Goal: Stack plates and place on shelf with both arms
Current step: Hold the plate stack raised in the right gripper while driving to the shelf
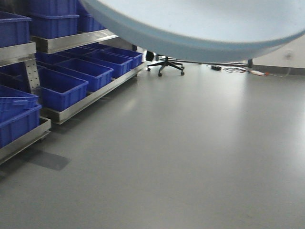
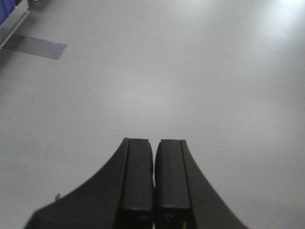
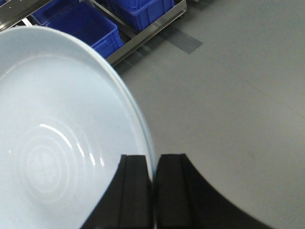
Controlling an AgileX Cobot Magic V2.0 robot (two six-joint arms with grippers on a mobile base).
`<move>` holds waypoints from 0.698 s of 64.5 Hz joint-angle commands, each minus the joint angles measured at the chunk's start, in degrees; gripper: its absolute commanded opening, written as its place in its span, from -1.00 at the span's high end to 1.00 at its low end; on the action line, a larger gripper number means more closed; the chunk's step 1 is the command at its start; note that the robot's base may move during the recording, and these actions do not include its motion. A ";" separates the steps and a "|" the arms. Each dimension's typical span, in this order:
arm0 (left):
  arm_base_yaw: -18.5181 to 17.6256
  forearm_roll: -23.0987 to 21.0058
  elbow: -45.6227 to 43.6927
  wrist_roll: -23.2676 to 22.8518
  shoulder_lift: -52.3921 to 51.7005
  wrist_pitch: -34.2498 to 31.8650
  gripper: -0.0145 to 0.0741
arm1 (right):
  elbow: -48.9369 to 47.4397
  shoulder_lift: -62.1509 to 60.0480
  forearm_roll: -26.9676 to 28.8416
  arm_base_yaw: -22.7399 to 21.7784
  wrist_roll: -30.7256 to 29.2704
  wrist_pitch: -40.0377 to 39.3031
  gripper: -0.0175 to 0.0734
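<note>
A pale bluish-white plate [image 3: 57,119] with concentric rings in its centre fills the left of the right wrist view. My right gripper [image 3: 155,162] is shut on its rim, one finger inside and one outside. A doubled edge runs along that rim; I cannot tell whether two plates are stacked. The plate's underside [image 1: 205,24] spans the top of the front view. My left gripper [image 2: 154,148] is shut with nothing in it, above bare grey floor. The stainless-steel shelf [image 1: 71,42] stands at the left, and its low front rail [image 3: 143,38] shows beyond the plate.
Blue ribbed crates [image 1: 62,88] fill the shelf's levels, also seen as crates [image 3: 86,24] past the plate. An office chair [image 1: 165,64] and cables [image 1: 238,70] lie at the far wall. A dark floor patch [image 1: 47,160] sits near the shelf's foot.
</note>
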 commanded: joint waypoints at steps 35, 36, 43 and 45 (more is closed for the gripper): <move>0.13 -0.82 -1.58 -0.33 0.01 -4.09 0.48 | -1.69 -0.62 2.01 -0.13 -0.35 -3.97 0.49; 0.13 -0.82 -1.58 -0.33 0.01 -4.09 0.48 | -1.69 -0.62 2.01 -0.13 -0.35 -3.97 0.49; 0.13 -0.82 -1.58 -0.33 0.01 -4.20 0.48 | -1.69 -0.62 2.01 -0.13 -0.35 -4.01 0.49; 0.13 -0.82 -1.58 -0.33 0.01 -4.20 0.48 | -1.69 -0.62 2.01 -0.13 -0.35 -4.01 0.49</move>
